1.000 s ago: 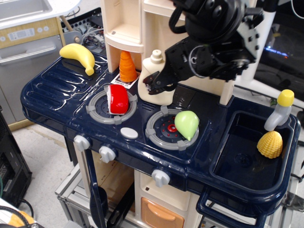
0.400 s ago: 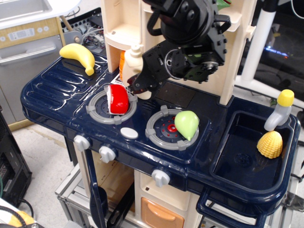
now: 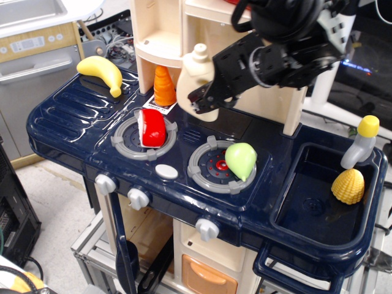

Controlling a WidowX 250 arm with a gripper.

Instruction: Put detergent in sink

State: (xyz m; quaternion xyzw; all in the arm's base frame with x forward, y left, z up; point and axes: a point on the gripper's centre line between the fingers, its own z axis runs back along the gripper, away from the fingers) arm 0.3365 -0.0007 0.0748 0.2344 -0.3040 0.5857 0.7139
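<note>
A banana (image 3: 101, 73) lay at the far left on the ribbed part of the navy counter (image 3: 67, 131), well apart from everything else. Right of it, a carrot (image 3: 164, 86) stood upright against the foot of the cream tower (image 3: 160, 33), and just in front of the carrot a red block (image 3: 152, 127) sat on the left burner (image 3: 144, 138). Three grey knobs (image 3: 138, 198) ran along the counter's front edge below the burners. Just right of the carrot, the detergent (image 3: 196, 81) was held above the counter, upright with its cap on top, its base clear of the surface behind the burners. The gripper (image 3: 204, 101) was clamped on the jug's lower right side, the black fingers (image 3: 197, 100) pressed against the cream body, and the dark arm (image 3: 278, 52) reached in from the upper right, across the tower. Below and to the right, a green pear (image 3: 241, 160) lay on the right burner (image 3: 219, 167), its narrow end pointing toward the front. Farther right, the sink (image 3: 302, 213) was sunk into the counter's right end, well apart from the jug. A yellow corn (image 3: 348, 186) rested inside it against the far right wall, just below the grey faucet (image 3: 359, 144) with its yellow top
</note>
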